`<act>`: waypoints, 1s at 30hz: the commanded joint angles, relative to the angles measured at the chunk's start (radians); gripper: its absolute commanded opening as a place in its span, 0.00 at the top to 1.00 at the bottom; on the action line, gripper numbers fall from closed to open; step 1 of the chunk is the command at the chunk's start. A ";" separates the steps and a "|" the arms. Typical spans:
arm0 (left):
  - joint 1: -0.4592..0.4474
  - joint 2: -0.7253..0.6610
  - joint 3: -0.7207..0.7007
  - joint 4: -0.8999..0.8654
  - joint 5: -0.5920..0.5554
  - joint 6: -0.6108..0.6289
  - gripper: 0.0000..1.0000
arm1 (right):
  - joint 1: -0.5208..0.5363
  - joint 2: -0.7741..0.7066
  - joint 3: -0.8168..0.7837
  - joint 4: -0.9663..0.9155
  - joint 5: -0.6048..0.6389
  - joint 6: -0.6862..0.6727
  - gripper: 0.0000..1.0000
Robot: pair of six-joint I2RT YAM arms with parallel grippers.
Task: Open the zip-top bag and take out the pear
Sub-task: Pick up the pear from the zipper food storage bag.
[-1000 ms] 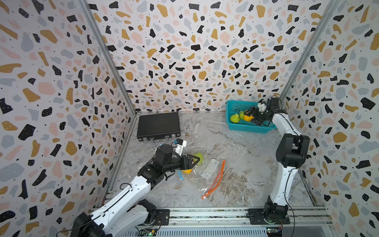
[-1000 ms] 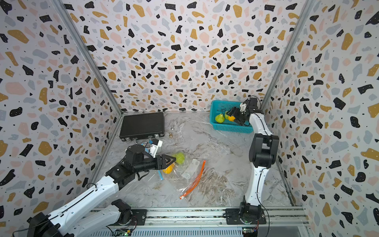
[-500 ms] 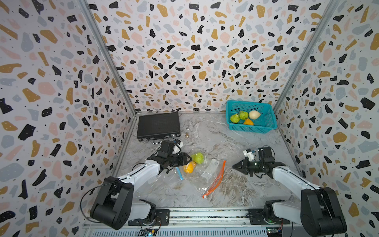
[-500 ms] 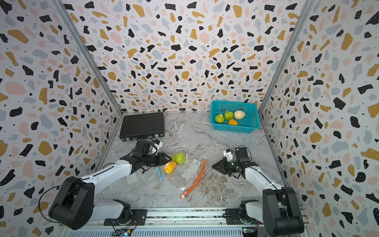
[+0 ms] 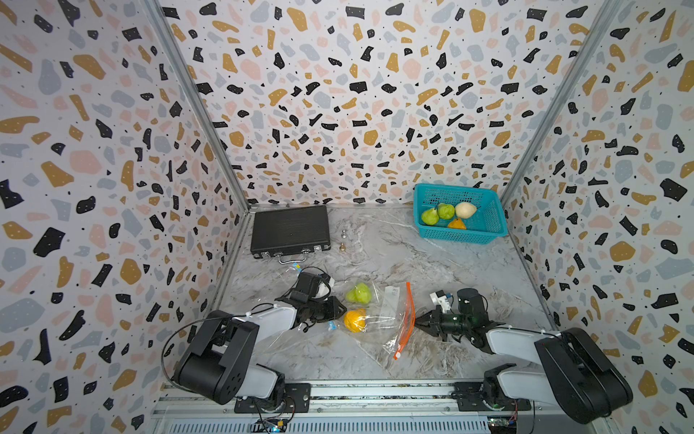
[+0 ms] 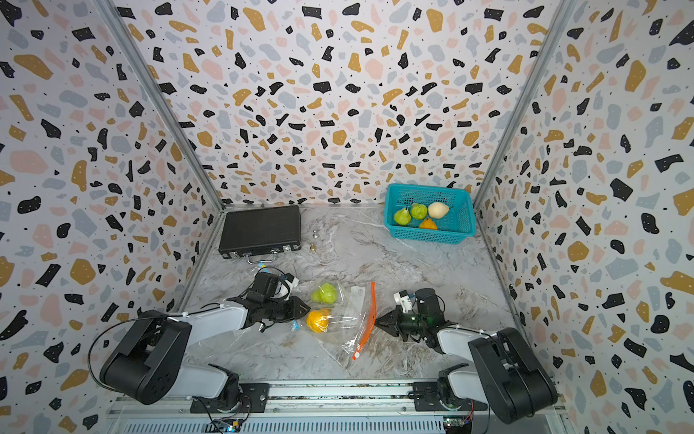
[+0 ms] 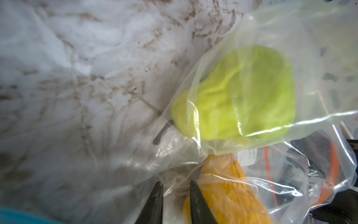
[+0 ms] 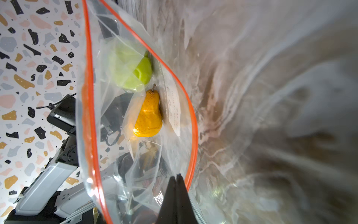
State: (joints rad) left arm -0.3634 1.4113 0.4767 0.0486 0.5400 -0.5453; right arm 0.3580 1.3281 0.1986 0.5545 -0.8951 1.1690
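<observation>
One zip-top bag [image 5: 386,327] mid-bench near front edge, one green and one orange pear [image 5: 355,320] inside
Right gripper [image 5: 416,321] fingers together at zip [image 5: 408,315]; left gripper [image 5: 343,310] fingers narrowly apart on the bag; four fruits [image 5: 446,211] in basket [image 5: 462,235], back-right corner

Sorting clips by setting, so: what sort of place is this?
Likely a robot test booth, not a home: terrazzo-print panels wall in a marble-look tabletop, and the left arm and right arm are mounted on a metal rail at its front.
</observation>
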 commanded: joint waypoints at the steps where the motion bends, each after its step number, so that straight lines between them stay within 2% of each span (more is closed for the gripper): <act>1: -0.021 0.005 -0.020 0.036 -0.003 -0.009 0.74 | 0.040 0.089 0.034 0.257 0.009 0.101 1.00; 4: -0.040 0.021 -0.023 0.048 -0.005 -0.011 0.75 | 0.078 0.205 0.052 0.396 0.015 0.138 1.00; 9: -0.072 0.027 -0.030 0.057 -0.019 -0.021 0.75 | 0.132 0.442 0.045 0.864 0.006 0.348 1.00; 12: -0.096 0.034 -0.030 0.078 -0.022 -0.037 0.75 | 0.206 0.516 0.077 0.870 0.034 0.336 1.00; 18: -0.128 0.033 -0.042 0.107 -0.025 -0.070 0.75 | 0.261 0.577 0.103 0.872 0.054 0.317 0.73; 24: -0.156 0.040 -0.057 0.144 -0.047 -0.097 0.76 | 0.312 0.604 0.128 0.872 0.052 0.311 0.64; 30: -0.202 0.068 -0.062 0.191 -0.065 -0.130 0.76 | 0.349 0.644 0.150 0.872 0.053 0.307 0.51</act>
State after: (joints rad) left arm -0.5388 1.4528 0.4362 0.2211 0.4931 -0.6498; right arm 0.6922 1.9514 0.3298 1.4029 -0.8413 1.4841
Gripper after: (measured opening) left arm 0.240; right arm 0.477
